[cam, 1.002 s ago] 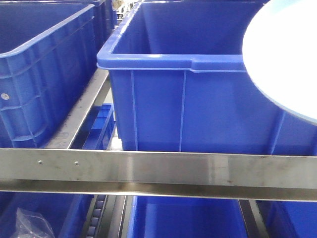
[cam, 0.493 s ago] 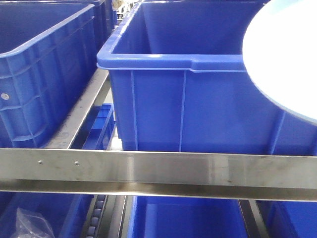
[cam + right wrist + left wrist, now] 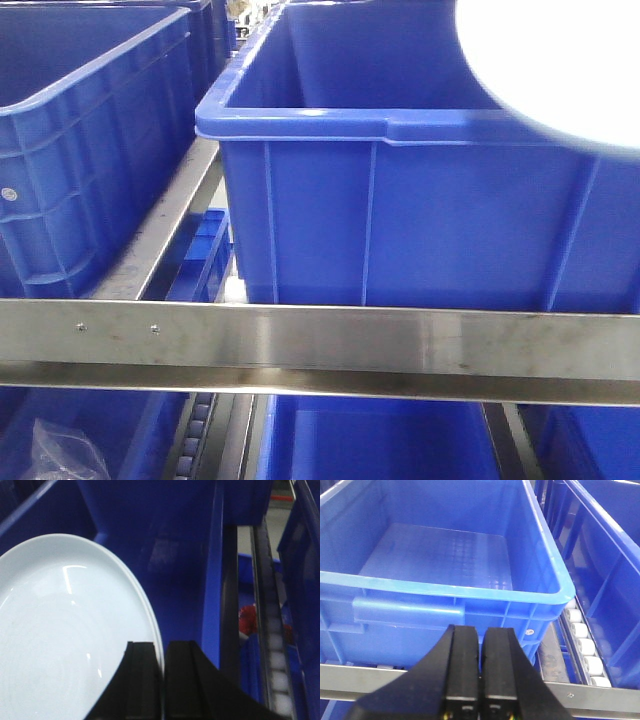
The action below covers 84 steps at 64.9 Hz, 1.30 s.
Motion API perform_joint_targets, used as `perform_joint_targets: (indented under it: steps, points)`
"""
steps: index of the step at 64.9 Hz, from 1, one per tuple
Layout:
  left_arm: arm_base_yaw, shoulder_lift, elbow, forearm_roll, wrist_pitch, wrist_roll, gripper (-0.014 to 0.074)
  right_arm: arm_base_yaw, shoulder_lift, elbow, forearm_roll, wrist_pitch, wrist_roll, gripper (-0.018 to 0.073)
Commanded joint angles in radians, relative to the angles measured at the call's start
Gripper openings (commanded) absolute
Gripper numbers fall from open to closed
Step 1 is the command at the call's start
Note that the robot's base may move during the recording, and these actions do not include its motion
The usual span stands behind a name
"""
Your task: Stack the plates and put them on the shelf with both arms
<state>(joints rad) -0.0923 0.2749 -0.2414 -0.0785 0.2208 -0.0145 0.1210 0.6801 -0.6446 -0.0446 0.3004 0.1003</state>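
Observation:
A pale bluish-white plate [image 3: 560, 70] hangs at the top right of the front view, above the rim of a big blue bin [image 3: 300, 125]. In the right wrist view the same plate [image 3: 65, 630] fills the left side, tilted over the bin's inside. My right gripper [image 3: 163, 660] is shut on its right rim. I cannot tell whether it is one plate or a stack. My left gripper [image 3: 481, 645] is shut with nothing between its fingers. It hovers just in front of another empty blue bin [image 3: 445, 590]. Neither arm shows in the front view.
A steel shelf rail [image 3: 320, 340] runs across in front of the bins. A second blue bin [image 3: 90, 150] stands to the left, and more bins sit on the level below. White rollers [image 3: 582, 650] lie between bins. Something red [image 3: 247, 620] lies beyond the bin wall.
The plate has moved up and to the left in the front view, from hanging in front of the bin's right side to above its rim.

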Motion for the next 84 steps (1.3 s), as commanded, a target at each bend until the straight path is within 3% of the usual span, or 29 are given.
perform_joint_targets:
  steps: [1,17,33,36,45,50,64,70,78,84]
  points:
    - [0.003,0.014,-0.031,-0.002,-0.083,-0.009,0.0099,-0.005,0.095,-0.099,0.021,-0.168,-0.002,0.0050]
    - [0.003,0.014,-0.031,-0.002,-0.083,-0.009,0.0099,-0.005,0.469,-0.348,0.028,-0.214,-0.002,0.0050]
    - [0.003,0.014,-0.031,-0.002,-0.083,-0.009,0.0099,-0.003,0.685,-0.522,0.045,-0.219,-0.002,0.0065]
    - [0.003,0.014,-0.031,-0.002,-0.083,-0.009,0.0099,-0.003,0.705,-0.535,0.045,-0.227,-0.002,0.0111]
    - [0.003,0.014,-0.031,-0.002,-0.083,-0.009,0.0099,-0.003,0.727,-0.537,0.045,-0.273,-0.002,0.0488]
    - [0.003,0.014,-0.031,-0.002,-0.083,-0.009,0.0099,-0.003,0.726,-0.537,0.045,-0.269,-0.002,0.0564]
    - [0.003,0.014,-0.031,-0.002,-0.083,-0.009,0.0099,-0.003,0.631,-0.513,0.045,-0.196,-0.002,0.0491]
    - [0.003,0.014,-0.031,-0.002,-0.083,-0.009,0.0099,-0.003,0.525,-0.457,0.045,-0.176,-0.002,0.0348]
    - [0.003,0.014,-0.031,-0.002,-0.083,-0.009,0.0099,-0.003,0.353,-0.347,0.045,-0.187,-0.002,0.0043]
    - [0.003,0.014,-0.031,-0.002,-0.083,-0.009,0.0099,-0.003,0.226,-0.246,0.045,-0.221,-0.002,0.0064]
